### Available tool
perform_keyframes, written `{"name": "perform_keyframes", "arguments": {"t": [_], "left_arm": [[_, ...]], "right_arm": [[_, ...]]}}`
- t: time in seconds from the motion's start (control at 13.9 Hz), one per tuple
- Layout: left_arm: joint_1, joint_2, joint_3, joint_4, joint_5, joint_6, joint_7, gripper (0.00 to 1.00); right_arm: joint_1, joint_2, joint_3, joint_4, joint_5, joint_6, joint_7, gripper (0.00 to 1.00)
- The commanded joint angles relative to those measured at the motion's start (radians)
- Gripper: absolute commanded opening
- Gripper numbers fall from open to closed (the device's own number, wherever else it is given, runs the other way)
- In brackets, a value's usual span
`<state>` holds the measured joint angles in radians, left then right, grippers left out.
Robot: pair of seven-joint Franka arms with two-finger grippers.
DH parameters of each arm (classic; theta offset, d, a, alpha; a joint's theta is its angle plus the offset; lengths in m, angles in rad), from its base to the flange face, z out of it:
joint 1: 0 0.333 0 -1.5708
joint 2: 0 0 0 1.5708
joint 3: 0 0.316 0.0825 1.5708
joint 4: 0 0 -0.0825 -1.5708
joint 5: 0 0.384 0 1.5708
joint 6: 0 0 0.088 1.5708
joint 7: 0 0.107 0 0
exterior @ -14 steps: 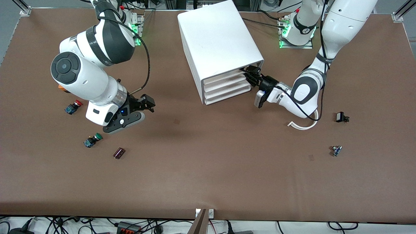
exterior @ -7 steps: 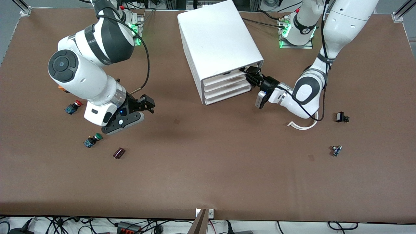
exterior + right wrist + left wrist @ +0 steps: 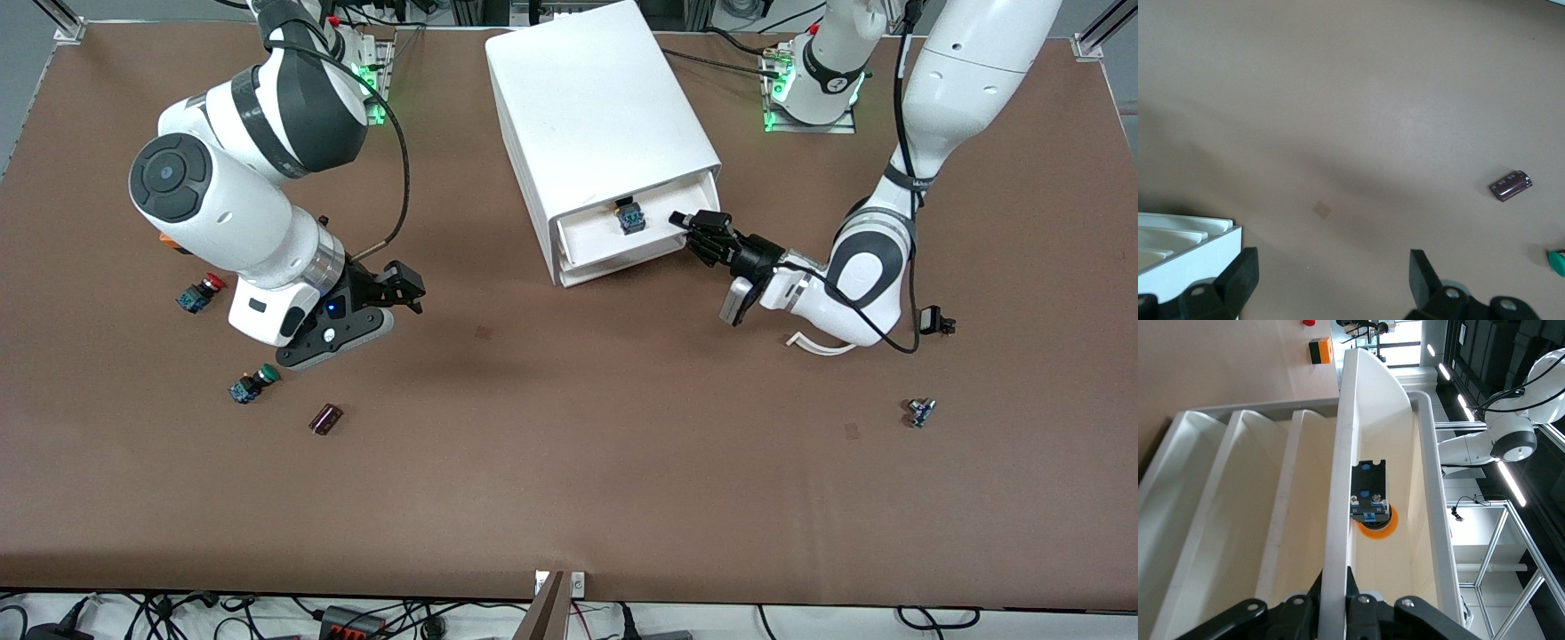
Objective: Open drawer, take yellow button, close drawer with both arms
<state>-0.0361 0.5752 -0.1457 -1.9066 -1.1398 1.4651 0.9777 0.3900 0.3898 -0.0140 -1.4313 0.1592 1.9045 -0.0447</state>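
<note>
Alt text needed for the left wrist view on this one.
The left end effector is shut on the front wall of an open white drawer. Inside the drawer lies the button, its orange-yellow cap partly hidden by its black-and-blue body.

The front view looks down from high across the bench [image 3: 569, 498] toward both arm bases, taking in the whole top. The left wrist view sits close against the open drawer [image 3: 1378, 473], looking into it. The right wrist view looks down on bare bench; both wide views share the maroon cylinder [image 3: 1511, 185].
</note>
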Motion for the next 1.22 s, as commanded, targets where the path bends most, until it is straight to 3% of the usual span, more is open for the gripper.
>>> {"name": "perform_keyframes", "arguments": {"t": [0.0,0.29,0.43,0.5,0.57,0.79,1.15], "left_arm": [[0.015,0.075,0.008,0.107,0.04,0.023,-0.004,0.05],[0.018,0.1,0.028,0.153,0.049,0.023,-0.007,0.06],[0.018,0.1,0.028,0.153,0.049,0.023,-0.007,0.2],[0.019,0.097,0.028,0.153,0.051,0.021,-0.007,0.53],[0.022,0.094,0.026,0.153,0.057,0.02,-0.008,1.0],[0.03,0.069,0.028,0.175,0.063,0.003,-0.088,1.0],[0.033,0.002,0.028,0.259,0.168,-0.052,-0.466,1.0]], "right_arm": [[0.006,0.023,0.003,0.031,0.051,0.022,0.008,1.0],[0.062,0.038,0.003,0.066,0.074,0.047,0.014,1.0],[0.105,0.047,0.002,0.09,0.074,0.051,0.058,1.0],[0.13,0.05,0.002,0.092,0.072,0.063,0.086,1.0],[0.147,0.052,0.002,0.092,0.071,0.077,0.107,1.0],[0.196,0.058,0.0,0.094,0.068,0.113,0.149,1.0],[0.317,0.081,-0.003,0.126,0.001,0.139,0.299,1.0]]}}
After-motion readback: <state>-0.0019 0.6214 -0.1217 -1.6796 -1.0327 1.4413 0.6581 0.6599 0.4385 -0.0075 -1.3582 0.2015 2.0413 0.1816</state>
